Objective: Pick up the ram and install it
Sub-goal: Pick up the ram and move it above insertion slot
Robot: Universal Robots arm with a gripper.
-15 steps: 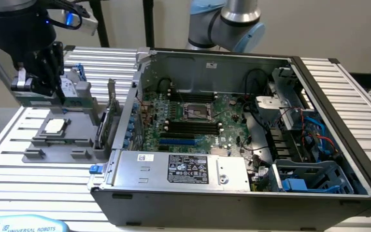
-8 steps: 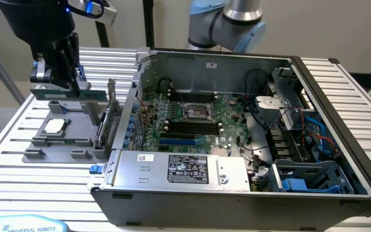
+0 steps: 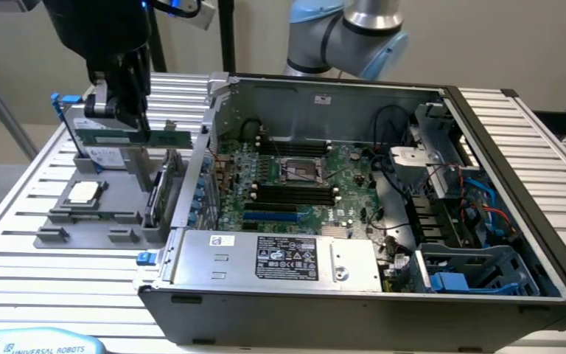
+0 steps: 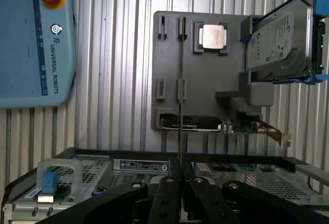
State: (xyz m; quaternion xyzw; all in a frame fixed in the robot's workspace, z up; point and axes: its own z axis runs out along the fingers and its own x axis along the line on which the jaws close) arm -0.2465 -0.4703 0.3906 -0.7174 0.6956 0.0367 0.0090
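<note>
Claw (image 3: 129,127) clamped on the ram (image 3: 157,139). The green stick is pinched from above near its middle and hangs long side level under the fingers. In the wrist view the ram (image 4: 179,131) shows edge-on as a thin dark line running straight out from between the claw (image 4: 180,187) tips, with the fingers (image 4: 165,199) pressed in on both faces.

The ram is over the gray holder (image 3: 86,234) on the table (image 3: 27,258), at the exterior view's left of the open computer case (image 3: 362,313) – outside it, just beside the case wall. It appears raised above the holder rather than seated in it (hard to be sure from this angle).

On the holder:
- processor chip (image 4: 213,35) lying flat in its pocket
- hard drive (image 4: 280,34) in a blue carrier, standing on edge
- expansion card (image 4: 221,125) with a metal bracket, upright at the side nearest the case

Inside the case the motherboard (image 3: 303,166) lies flat, and its black slots (image 3: 288,193) sit well apart from the ram – no stick visible in them.

Teach pendant (image 4: 31,39) lies on the table near the case's front corner.
</note>
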